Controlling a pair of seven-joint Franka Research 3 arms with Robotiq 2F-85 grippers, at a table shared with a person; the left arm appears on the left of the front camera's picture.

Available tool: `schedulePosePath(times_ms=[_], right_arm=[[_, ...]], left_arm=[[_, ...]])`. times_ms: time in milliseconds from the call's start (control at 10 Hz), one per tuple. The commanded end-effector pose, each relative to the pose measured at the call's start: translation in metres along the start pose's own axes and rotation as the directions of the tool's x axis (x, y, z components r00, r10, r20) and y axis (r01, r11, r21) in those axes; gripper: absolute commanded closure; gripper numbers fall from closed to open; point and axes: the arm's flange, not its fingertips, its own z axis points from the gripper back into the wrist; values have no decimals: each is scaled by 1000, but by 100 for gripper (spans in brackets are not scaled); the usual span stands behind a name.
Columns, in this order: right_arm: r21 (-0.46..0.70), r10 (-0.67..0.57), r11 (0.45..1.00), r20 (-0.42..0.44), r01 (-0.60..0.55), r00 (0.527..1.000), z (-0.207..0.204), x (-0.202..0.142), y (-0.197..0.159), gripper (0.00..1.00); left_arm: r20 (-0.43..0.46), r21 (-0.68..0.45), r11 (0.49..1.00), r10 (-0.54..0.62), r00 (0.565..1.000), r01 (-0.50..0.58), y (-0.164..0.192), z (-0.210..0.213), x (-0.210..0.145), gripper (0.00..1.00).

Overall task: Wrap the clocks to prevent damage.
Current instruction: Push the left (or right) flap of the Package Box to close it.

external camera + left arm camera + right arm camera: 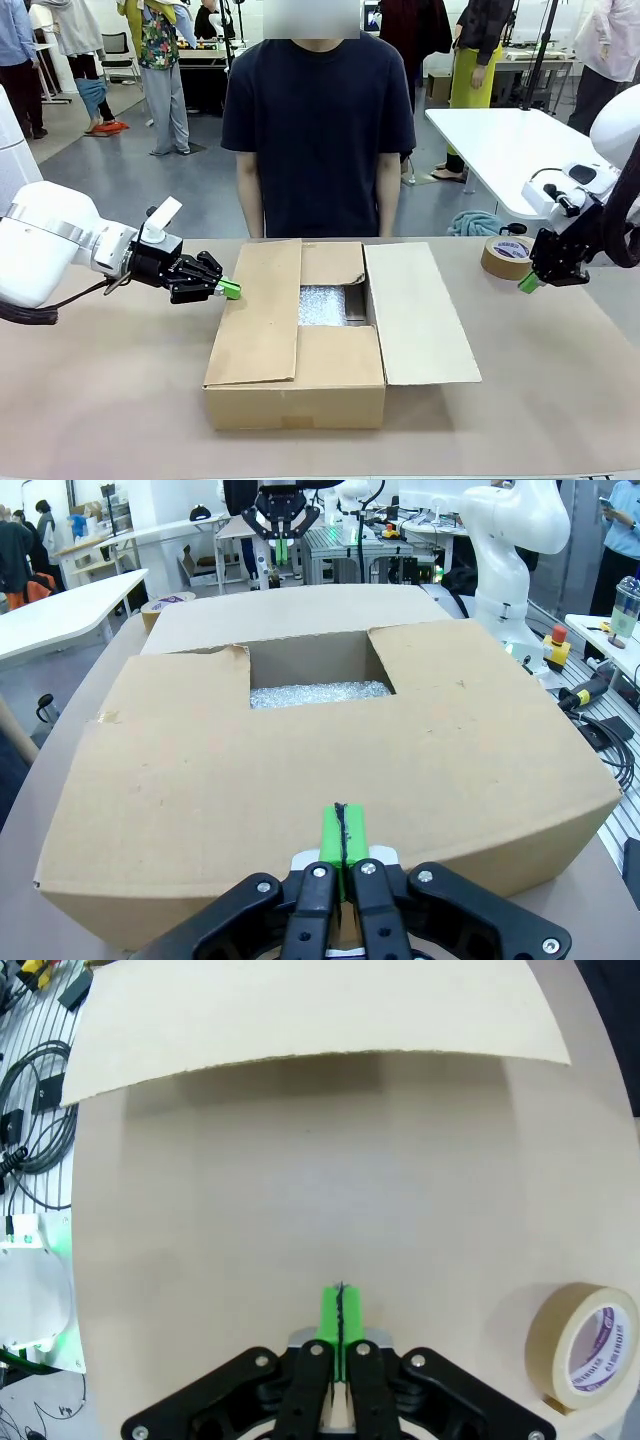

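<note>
Probably a robotics lab: white worktables (500,140), loose cables (35,1080), a red stop button (557,633), bystanders (165,60) on grey floor (130,180).

Left gripper (343,825), green pads pressed together, close against near side of brown cardboard carton (300,780); whitish translucent bubble-wrap bundle (318,693) inside gap between flaps.

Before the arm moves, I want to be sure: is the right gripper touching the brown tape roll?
Apart. In the right wrist view, bare table lies between the shut right gripper and the brown tape roll.
</note>
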Motion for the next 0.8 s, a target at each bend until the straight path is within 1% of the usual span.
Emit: schedulePosePath(times_ms=[0, 100, 200, 300, 400, 500, 600, 700], right_arm=[[-19, 52, 998, -5, -52, 999, 15, 3, 8, 99], [-19, 52, 998, -5, -52, 999, 15, 3, 8, 99], [-15, 15, 1000, -7, -15, 1000, 8, 4, 2, 99], [6, -41, 999, 36, 41, 998, -15, -4, -1, 99], [20, -73, 997, 69, 71, 995, -36, -8, -2, 99], [13, -88, 996, 115, 87, 989, -47, -8, -6, 99], [67, -104, 994, 223, 91, 969, -58, -7, -4, 99], [79, -105, 993, 287, 86, 952, -67, -6, -2, 99]], left_arm=[[1, 9, 1000, 7, 1000, -7, 0, -3, -3, 100], [1, 9, 1000, 7, 1000, -7, 0, -3, -3, 100], [1, 9, 1000, 7, 1000, -7, 0, -3, -3, 100], [1, 9, 1000, 7, 1000, -7, 0, -3, -3, 100], [1, 9, 1000, 7, 1000, -7, 0, -3, -3, 100], [1, 9, 1000, 7, 1000, -7, 0, -3, -3, 100], [1, 9, 1000, 7, 1000, -7, 0, -3, -3, 100], [1, 9, 1000, 7, 1000, -7, 0, -3, -3, 100]])
